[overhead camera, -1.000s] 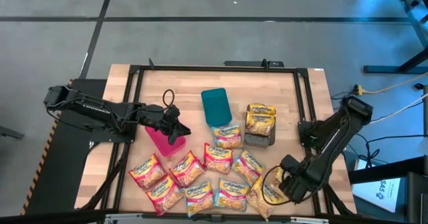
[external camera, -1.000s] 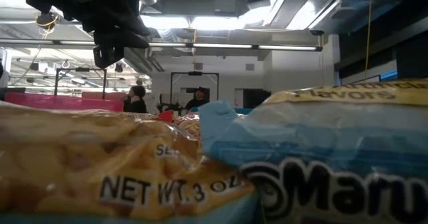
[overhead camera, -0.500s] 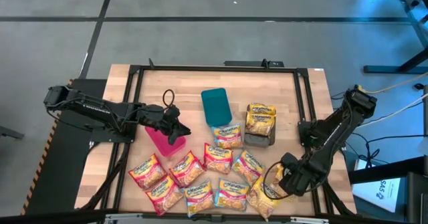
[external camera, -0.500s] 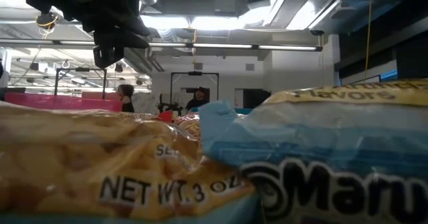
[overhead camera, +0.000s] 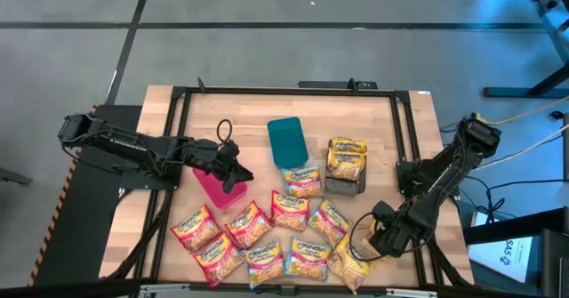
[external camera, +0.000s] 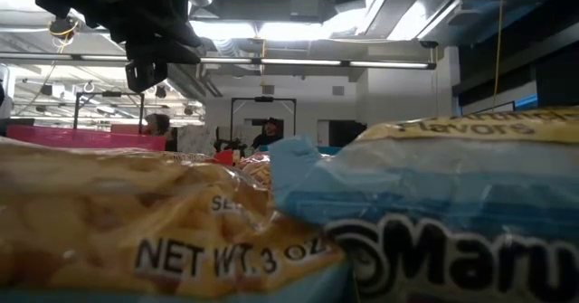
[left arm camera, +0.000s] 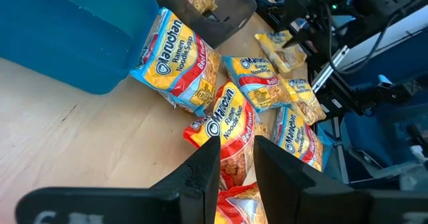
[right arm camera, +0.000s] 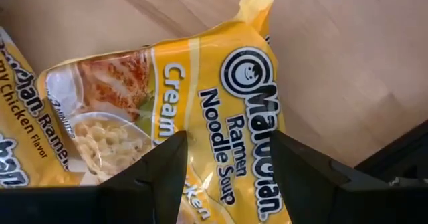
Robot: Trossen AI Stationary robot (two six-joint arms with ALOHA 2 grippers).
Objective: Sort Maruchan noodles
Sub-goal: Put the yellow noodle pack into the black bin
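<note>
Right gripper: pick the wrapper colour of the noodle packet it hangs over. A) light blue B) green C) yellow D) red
C: in the right wrist view the right gripper has its open fingers either side of a yellow Maruchan Creamy Chicken packet, and the high view shows the same yellow packet at the table's near right corner.

Maruchan noodles (left arm camera: 200,83) on table (left arm camera: 80,144), teal bin (left arm camera: 67,30), left hand (left arm camera: 233,174) slightly open
</note>
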